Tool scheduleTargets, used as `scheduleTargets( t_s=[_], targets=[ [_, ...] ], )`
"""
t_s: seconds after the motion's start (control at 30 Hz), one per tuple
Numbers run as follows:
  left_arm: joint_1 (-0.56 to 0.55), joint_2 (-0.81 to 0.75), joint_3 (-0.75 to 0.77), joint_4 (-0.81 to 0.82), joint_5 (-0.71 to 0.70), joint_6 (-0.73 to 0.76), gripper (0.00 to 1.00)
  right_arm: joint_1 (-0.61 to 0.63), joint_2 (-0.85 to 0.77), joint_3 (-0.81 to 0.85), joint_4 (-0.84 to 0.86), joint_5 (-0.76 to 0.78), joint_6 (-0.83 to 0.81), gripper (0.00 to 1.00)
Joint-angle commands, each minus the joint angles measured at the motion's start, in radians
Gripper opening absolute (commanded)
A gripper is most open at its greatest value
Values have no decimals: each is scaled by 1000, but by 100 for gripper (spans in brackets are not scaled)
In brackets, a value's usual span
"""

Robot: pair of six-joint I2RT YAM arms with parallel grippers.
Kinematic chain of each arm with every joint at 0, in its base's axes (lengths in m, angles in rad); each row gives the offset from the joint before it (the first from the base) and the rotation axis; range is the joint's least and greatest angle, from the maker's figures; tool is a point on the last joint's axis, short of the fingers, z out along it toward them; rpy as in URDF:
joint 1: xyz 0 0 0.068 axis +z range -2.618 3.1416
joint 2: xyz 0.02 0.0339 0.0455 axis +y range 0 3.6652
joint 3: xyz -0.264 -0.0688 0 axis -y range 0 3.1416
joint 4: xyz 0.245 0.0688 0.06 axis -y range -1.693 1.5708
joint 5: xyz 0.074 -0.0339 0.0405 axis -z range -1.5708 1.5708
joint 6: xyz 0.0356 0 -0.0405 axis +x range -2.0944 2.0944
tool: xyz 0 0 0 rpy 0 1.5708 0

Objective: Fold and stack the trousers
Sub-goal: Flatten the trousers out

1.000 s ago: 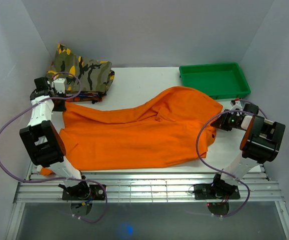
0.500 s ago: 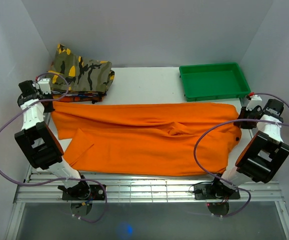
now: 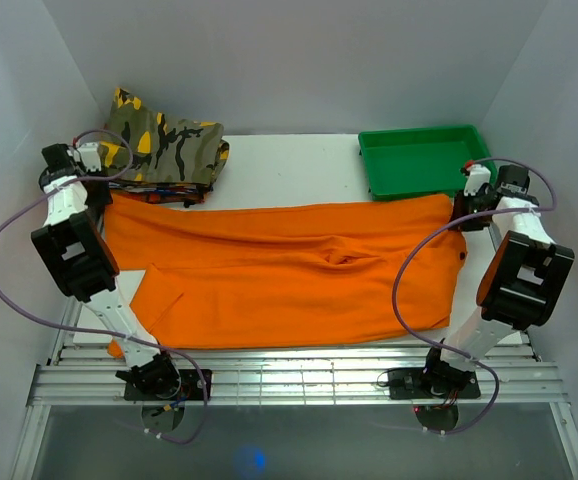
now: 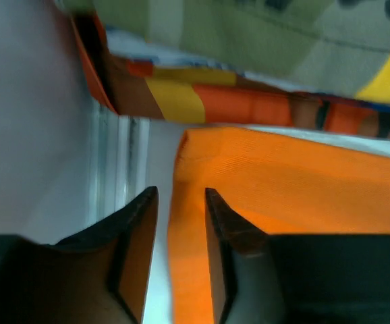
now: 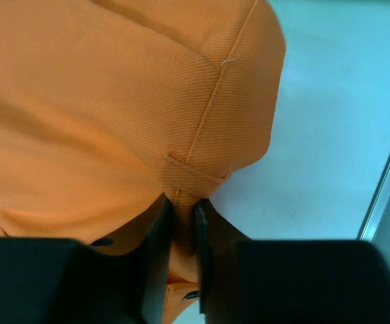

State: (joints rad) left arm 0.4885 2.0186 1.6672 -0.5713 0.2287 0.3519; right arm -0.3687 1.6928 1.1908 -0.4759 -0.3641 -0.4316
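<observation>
One pull has spread the trousers [image 3: 289, 275] flat across the worktop [image 3: 289, 165] — the bunched hump is gone. Now the left gripper [image 4: 180, 196] stands parted at the far-left hem corner; the right gripper [image 5: 180, 206] is clamped on the waistband. Ready, I judge, for folding.

At my far left, a folded camouflage garment [image 3: 164, 140] lies on a thinner multicoloured fold [image 3: 174, 190], both on the white counter [image 3: 289, 165]. A green tray [image 3: 427, 133] sits far right. Metal slats [image 3: 299, 378] line the near edge.
</observation>
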Motion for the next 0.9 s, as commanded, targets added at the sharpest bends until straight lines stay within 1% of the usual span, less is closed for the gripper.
scheduleTargets(
  t_s=[0.0, 0.03, 0.07, 0.1, 0.13, 0.17, 0.23, 0.27, 0.33, 0.4, 0.43, 0.47, 0.5, 0.53, 0.6, 0.63, 0.67, 0.73, 0.77, 0.87],
  targets=[
    [7, -29, 149, -136, 33, 13, 53, 10, 41, 122, -3, 73, 19, 31],
    [12, -56, 117, -162, 99, 33, 58, 10, 30, 125, -18, 100, 5, 42],
    [15, -89, 85, -173, 122, 82, 65, 8, 16, 107, -23, 117, -5, 73],
    [15, -140, 56, -191, 135, 108, 65, 8, 2, 93, -32, 128, -33, 80],
    [15, -164, 1, -228, 138, 123, 65, 8, -27, 83, -47, 140, -51, 89],
    [18, -181, -24, -248, 136, 145, 66, 8, -44, 72, -59, 146, -65, 91],
    [24, -230, -79, -298, 144, 162, 65, 8, -89, 50, -102, 131, -93, 90],
    [25, -248, -149, -308, 173, 179, 63, 8, -105, 49, -127, 110, -110, 83],
    [25, -280, -214, -326, 196, 222, 59, 11, -143, 40, -188, 30, -143, 78],
    [24, -275, -262, -335, 242, 217, 57, 34, -151, 29, -234, -4, -171, 73],
    [22, -264, -268, -337, 257, 205, 54, 48, -150, 21, -268, -28, -186, 71],
    [13, -229, -271, -337, 271, 194, 52, 74, -145, 15, -274, -36, -190, 67],
    [7, -210, -271, -335, 290, 182, 50, 86, -140, 9, -276, -41, -187, 65],
    [-5, -190, -274, -322, 288, 161, 45, 97, -131, -3, -268, -56, -180, 64],
    [-34, -135, -293, -289, 256, 136, 40, 132, -116, -10, -224, -62, -142, 62],
    [-40, -115, -297, -267, 241, 116, 36, 161, -99, -5, -207, -67, -130, 61],
    [-50, -75, -300, -262, 222, 108, 34, 177, -91, 1, -172, -65, -99, 60],
    [-51, -43, -302, -282, 167, 102, 30, 212, -62, 13, -139, -53, -67, 60],
    [-51, -37, -313, -285, 144, 108, 27, 220, -50, 21, -109, -42, -38, 59],
    [-42, -64, -386, -294, 51, 153, 24, 231, 7, 12, -67, 14, -26, 59]
  ],
)
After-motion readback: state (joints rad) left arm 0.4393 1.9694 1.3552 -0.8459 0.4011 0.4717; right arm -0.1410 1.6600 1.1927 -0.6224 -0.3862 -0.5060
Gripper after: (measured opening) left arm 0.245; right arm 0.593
